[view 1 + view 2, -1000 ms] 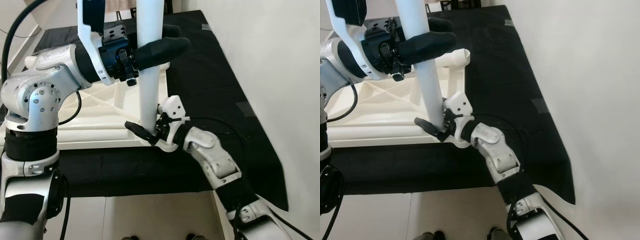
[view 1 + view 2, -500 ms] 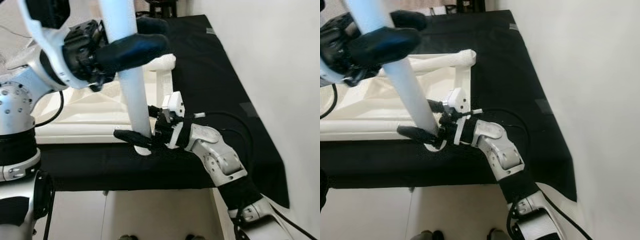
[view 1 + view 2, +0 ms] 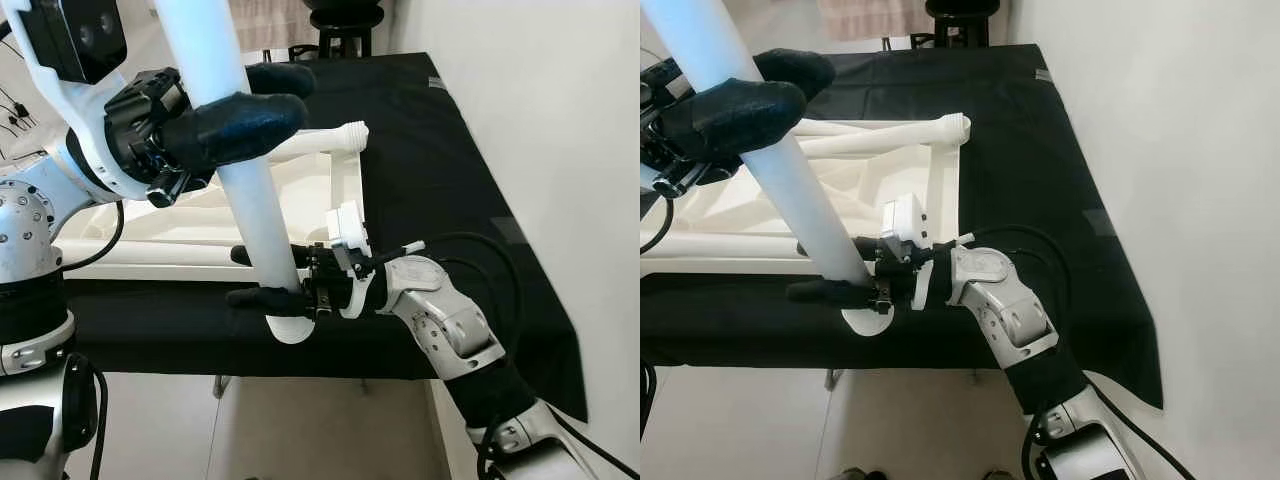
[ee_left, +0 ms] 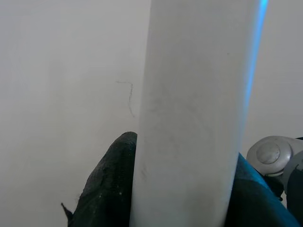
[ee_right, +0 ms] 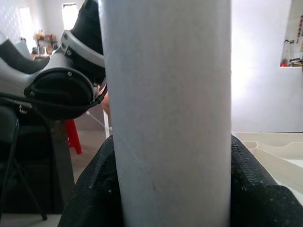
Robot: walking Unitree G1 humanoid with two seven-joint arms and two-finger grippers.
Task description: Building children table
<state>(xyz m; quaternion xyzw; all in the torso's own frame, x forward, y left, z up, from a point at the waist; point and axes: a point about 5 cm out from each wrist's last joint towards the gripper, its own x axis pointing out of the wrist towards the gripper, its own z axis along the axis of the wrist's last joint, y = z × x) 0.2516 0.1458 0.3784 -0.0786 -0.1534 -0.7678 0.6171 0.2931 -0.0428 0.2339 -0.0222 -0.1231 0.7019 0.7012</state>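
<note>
While the left gripper clasped the white leg upper left, the right gripper pinched it at centre. Behind lay the tabletop.

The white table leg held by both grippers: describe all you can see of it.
The table leg is a plain white round tube, smooth and matte, plastic by its look. It stands tilted, its top leaning toward the robot's left. The left gripper clamps it high up and the right gripper near its lower end, black fingers on both sides. Its rounded foot hangs over the black cloth, in front of the upturned white tabletop.
</note>
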